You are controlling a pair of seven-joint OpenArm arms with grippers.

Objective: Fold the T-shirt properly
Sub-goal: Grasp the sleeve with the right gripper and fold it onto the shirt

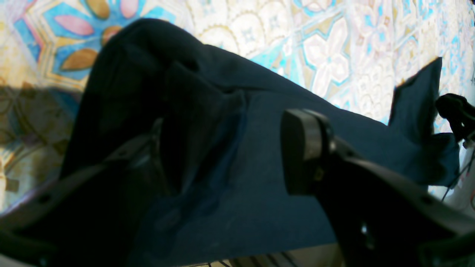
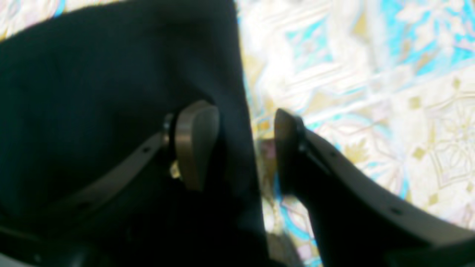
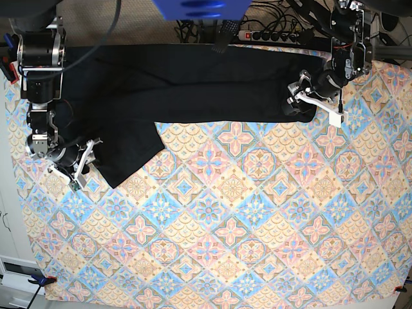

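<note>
The black T-shirt [image 3: 187, 84] lies spread along the far edge of the table, with one part reaching toward the near left [image 3: 129, 161]. My left gripper [image 3: 312, 96] is at its right end. In the left wrist view the gripper [image 1: 226, 155] is open, with bunched shirt fabric [image 1: 259, 122] between the jaws and draped over one finger. My right gripper [image 3: 84, 161] is at the shirt's near-left part. In the right wrist view it [image 2: 243, 148] is open, and the shirt's edge [image 2: 92, 92] runs through the gap between the fingers. No white label shows.
A patterned tablecloth [image 3: 244, 212] covers the table. A power strip and cables [image 3: 270, 35] lie behind the far edge. A blue object [image 3: 199, 8] hangs over the back middle. A clamp [image 3: 38, 280] sits at the near left corner.
</note>
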